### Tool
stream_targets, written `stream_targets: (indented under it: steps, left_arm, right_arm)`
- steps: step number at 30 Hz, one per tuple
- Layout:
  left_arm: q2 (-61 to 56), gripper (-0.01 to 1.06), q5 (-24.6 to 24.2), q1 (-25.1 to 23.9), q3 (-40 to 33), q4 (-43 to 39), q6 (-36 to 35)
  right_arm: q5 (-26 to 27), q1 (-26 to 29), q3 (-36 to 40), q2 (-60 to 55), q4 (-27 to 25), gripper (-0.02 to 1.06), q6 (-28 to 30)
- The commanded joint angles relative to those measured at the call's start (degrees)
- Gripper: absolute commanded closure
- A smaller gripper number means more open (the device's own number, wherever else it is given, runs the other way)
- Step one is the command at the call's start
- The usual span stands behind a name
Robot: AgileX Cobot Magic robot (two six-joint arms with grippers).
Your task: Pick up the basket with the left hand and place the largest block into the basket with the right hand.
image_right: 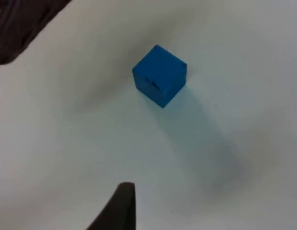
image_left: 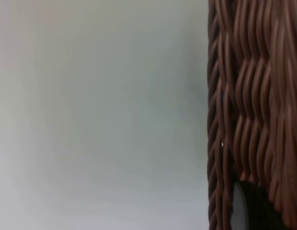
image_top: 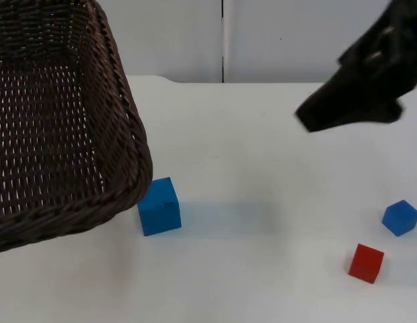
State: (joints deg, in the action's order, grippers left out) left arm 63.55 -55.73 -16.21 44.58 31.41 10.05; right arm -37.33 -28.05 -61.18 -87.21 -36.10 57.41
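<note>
The dark brown wicker basket hangs tilted above the table's left side, its open mouth facing the camera. In the left wrist view its woven wall stands close, and a fingertip of my left gripper presses against it. The largest block, a blue cube, rests on the table just beside the basket's lower rim. The right wrist view also takes in this blue cube. My right gripper hovers above the table at the right, well apart from the cube and holding nothing.
A small blue block and a small red block lie near the right front of the white table. The grey partition wall closes the far edge.
</note>
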Motion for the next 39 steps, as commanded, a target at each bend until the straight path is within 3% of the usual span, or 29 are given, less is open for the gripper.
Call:
stream_targets:
  steps: [1,8,23,26,30,35,39]
  left_arm:
    - [-0.6,1.05,0.6,-0.2,-0.1,2.2,0.0]
    - [-0.6,1.05,0.6,-0.2,-0.1,2.2,0.0]
    - [-0.6,1.05,0.2,-0.2,-0.1,2.2,-0.3]
    - [-0.6,1.05,-0.3,-0.2,-0.1,2.2,-0.3]
    - [-0.6,1.05,-0.4,-0.2,-0.1,2.2,-0.3]
    - [-0.6,1.05,-0.4,-0.2,-0.1,2.2,-0.3]
    - [-0.6,1.05,-0.4,-0.2,-0.1,2.2,-0.4]
  right_arm:
    - [1.8,-1.1,-1.5,-3.1,0.0,-0.01,3.4]
    - [2.7,-4.6,-8.8,-14.5,0.0,-0.01,6.6]
    - [1.6,-4.7,-23.9,-36.4,-0.7,-0.01,18.1]
    - [1.3,-5.3,-25.3,-38.3,-1.7,-0.01,20.7]
    - [1.4,-7.1,-26.0,-40.0,-6.4,-0.01,30.4]
    - [6.0,-9.6,-26.3,-41.2,-6.8,-0.01,33.7]
    - [4.7,-10.6,-29.4,-43.8,-6.8,-0.01,33.6]
